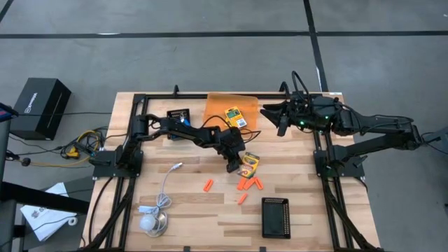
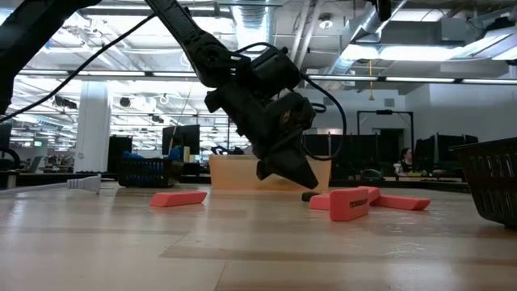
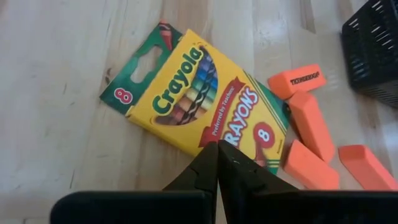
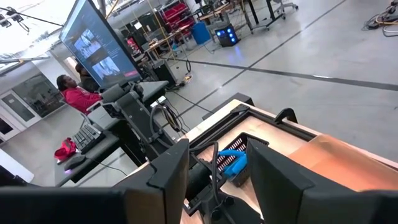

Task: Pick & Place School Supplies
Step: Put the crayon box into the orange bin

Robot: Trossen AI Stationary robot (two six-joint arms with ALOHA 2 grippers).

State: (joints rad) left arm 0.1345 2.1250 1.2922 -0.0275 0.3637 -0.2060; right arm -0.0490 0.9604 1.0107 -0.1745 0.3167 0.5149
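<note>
A yellow-and-green crayon box (image 3: 199, 99) lies flat on the wooden table (image 1: 182, 203) near the middle. My left gripper (image 3: 217, 149) is shut, slanting down, its tips at the box's near long edge (image 1: 231, 166). A second crayon box (image 1: 236, 116) lies on an orange sheet (image 1: 218, 105) at the far edge. Several orange sticks (image 1: 241, 184) lie flat just nearer than the first box (image 3: 309, 121). Something blue (image 4: 233, 162) sits in a small black tray (image 1: 178, 114) at the far left. My right gripper (image 4: 217, 158) hangs open and high over the far right (image 1: 271, 112). My left gripper's shut fingertips (image 3: 214, 155) stand at the crayon box's long edge near its closed end (image 3: 239, 140), coming slanting down from the table's left. Whether they touch the box, I cannot tell. The box lies flat on the table.
A black tray (image 1: 276, 217) stands near the front right edge. A white cable with a round puck (image 1: 154, 222) lies at the front left. One orange stick (image 1: 208, 185) lies apart, left of the others. Bare wood lies between the cable and the sticks.
</note>
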